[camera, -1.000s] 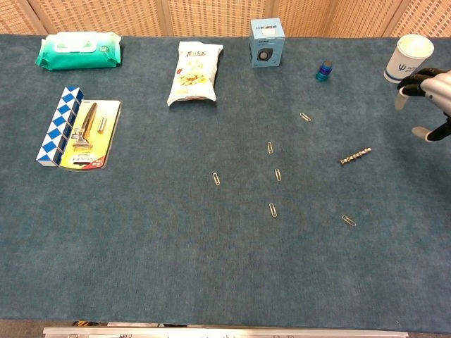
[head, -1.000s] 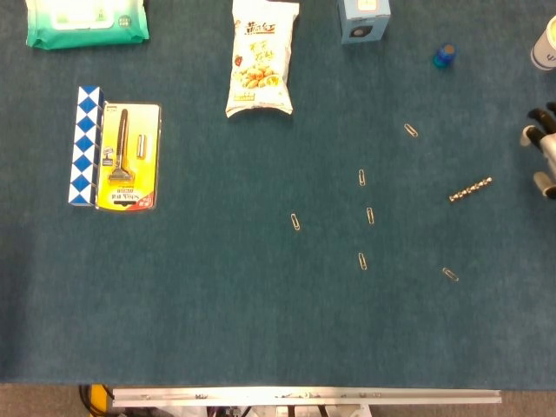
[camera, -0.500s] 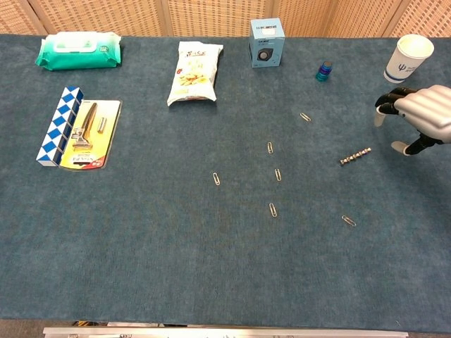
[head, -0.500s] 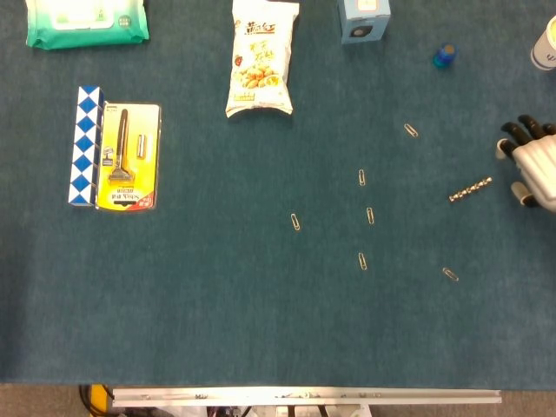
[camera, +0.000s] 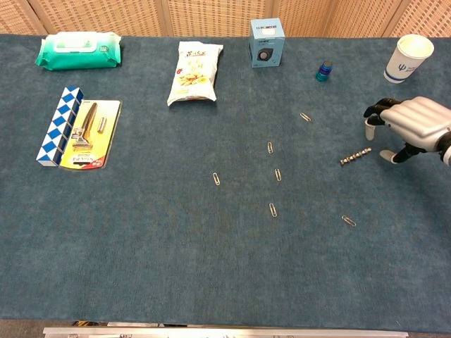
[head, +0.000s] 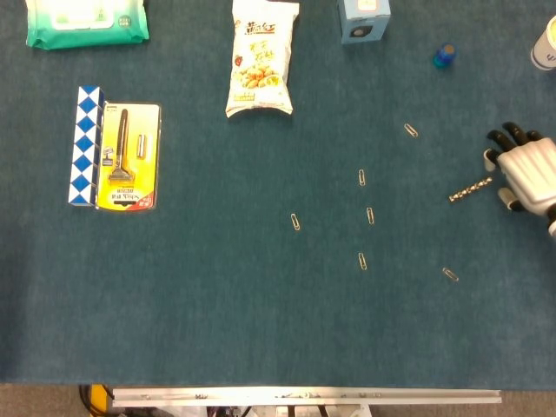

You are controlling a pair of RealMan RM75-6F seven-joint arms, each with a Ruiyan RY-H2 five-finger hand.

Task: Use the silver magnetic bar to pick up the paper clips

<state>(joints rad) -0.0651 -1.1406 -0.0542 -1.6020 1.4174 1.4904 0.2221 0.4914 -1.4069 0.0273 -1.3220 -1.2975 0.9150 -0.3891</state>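
The silver magnetic bar [head: 470,188] [camera: 354,155] lies at a slant on the blue table cloth, right of centre. My right hand [head: 524,172] [camera: 406,124] hovers just to its right with fingers spread and curved, holding nothing. Several paper clips lie scattered: one far [head: 411,130] [camera: 305,117], one at the left [head: 296,221] [camera: 216,179], one near the front right [head: 450,274] [camera: 349,220], and others in a loose column [head: 362,177] [camera: 273,210]. My left hand appears in neither view.
At the back stand a paper cup [camera: 407,59], a small blue bottle [camera: 324,71], a blue box [camera: 266,43], a snack bag [camera: 192,72] and a wipes pack [camera: 77,51]. A razor card [head: 127,157] and a blue-white folding toy [head: 85,145] lie at the left.
My right hand has moved in from the right edge toward the magnetic bar, ending close beside its right end. The bar and clips have not moved.
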